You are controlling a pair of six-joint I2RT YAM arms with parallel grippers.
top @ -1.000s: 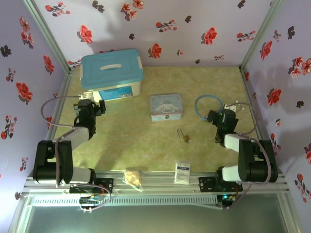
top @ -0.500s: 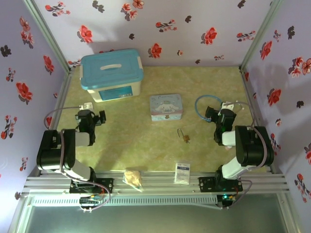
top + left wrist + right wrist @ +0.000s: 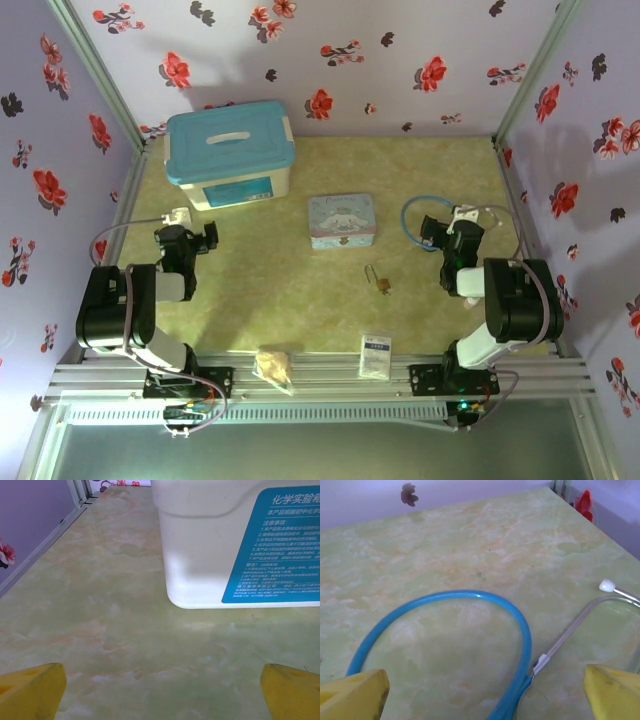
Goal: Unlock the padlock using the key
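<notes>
The tiny brass padlock (image 3: 382,285) lies on the green marbled table (image 3: 300,290) with its thin shackle pointing to the back left, right of centre between the two arms. The key is too small to make out. My left gripper (image 3: 186,232) sits over the table at the left. In the left wrist view it (image 3: 160,700) is open, its yellow fingertips (image 3: 30,690) wide apart over bare table. At the right, my right gripper (image 3: 455,232) is over the table too. In the right wrist view it (image 3: 482,700) is open, with nothing between its fingertips (image 3: 615,692).
A white box with a blue lid (image 3: 230,155) (image 3: 240,540) stands at the back left, close ahead of the left gripper. A pale blue cartoon tin (image 3: 342,220) sits mid-table. A blue-tubed stethoscope (image 3: 428,212) (image 3: 470,596) lies before the right gripper. A white sachet (image 3: 376,355) and a beige lump (image 3: 273,365) lie at the front edge.
The left arm has come down and the right arm has moved out toward the stethoscope over the last second. The grippers stayed open and the padlock has not moved.
</notes>
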